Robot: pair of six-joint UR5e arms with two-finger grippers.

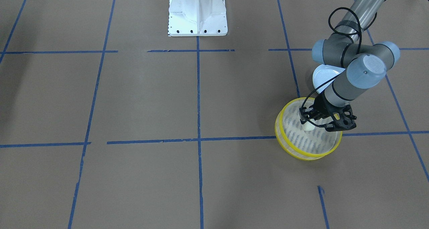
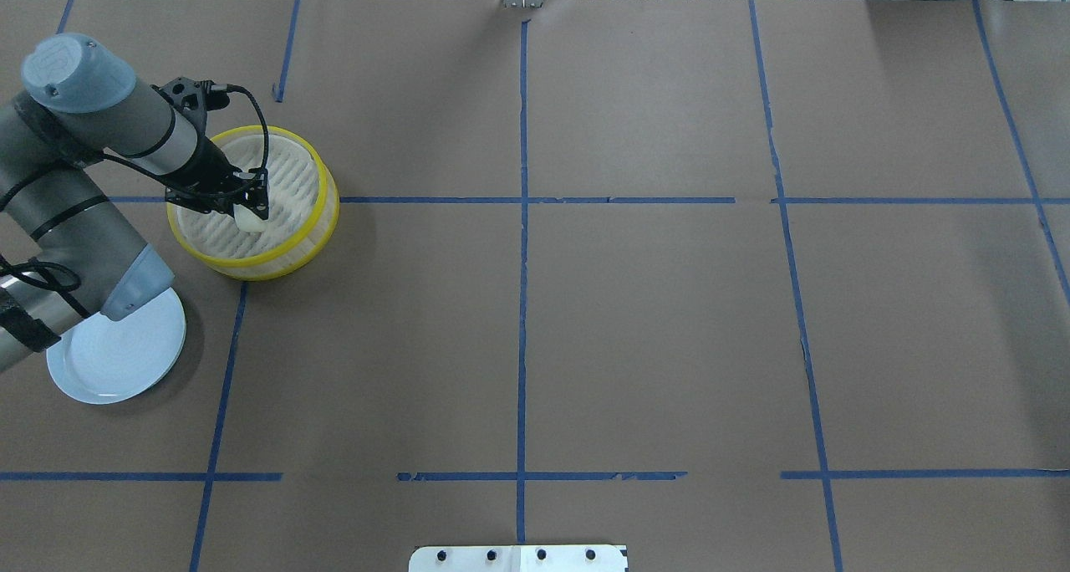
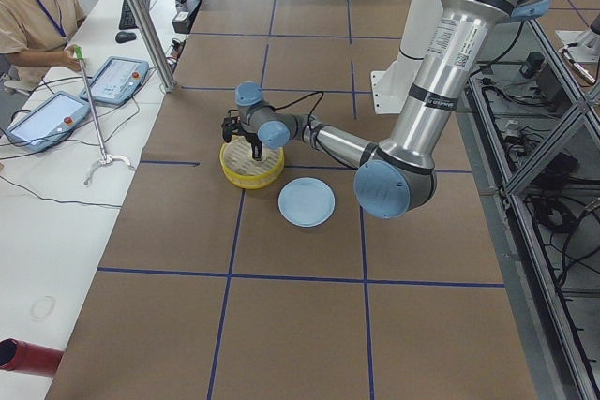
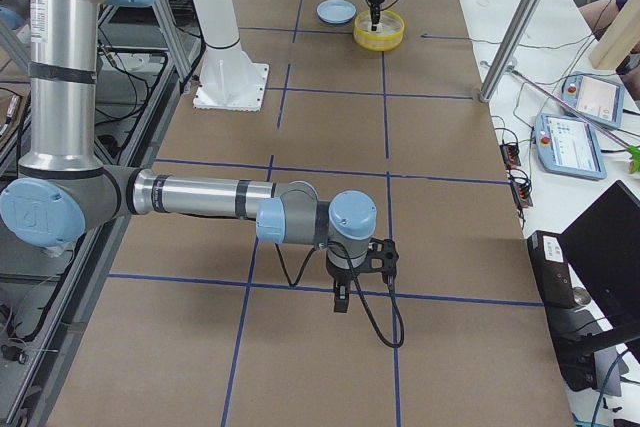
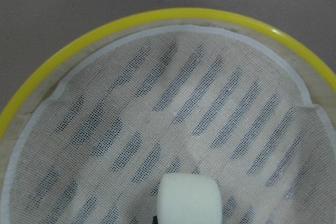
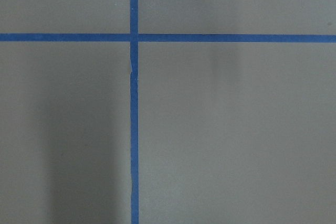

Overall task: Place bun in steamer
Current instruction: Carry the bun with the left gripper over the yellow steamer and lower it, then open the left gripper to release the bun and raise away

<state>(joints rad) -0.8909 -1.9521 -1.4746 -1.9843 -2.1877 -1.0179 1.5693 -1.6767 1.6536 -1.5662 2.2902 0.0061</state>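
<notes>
This is looking like a robotics lab. Brown paper is covering the table (image 2: 669, 346), and blue tape (image 2: 522, 304) is marking it into a grid. A left arm (image 3: 412, 119) and a right arm (image 4: 200, 197), both industrial, are reaching out from a white pedestal (image 1: 197, 14) bolted at the robot's edge. Beyond the far edge, an operator (image 3: 33, 16) wearing a lanyard is sitting at a white desk (image 3: 47, 231) carrying two pendants (image 3: 117, 80), a keyboard (image 3: 129, 8) and a mouse (image 3: 127, 37). A metal post (image 3: 141, 16) is standing at that edge. Cables (image 3: 553, 175) are lying tangled behind the robot's edge.

Cream-white bun (image 5: 189, 199), yellow-rimmed steamer (image 5: 184, 13); pale blue plate (image 2: 117, 363)
</notes>
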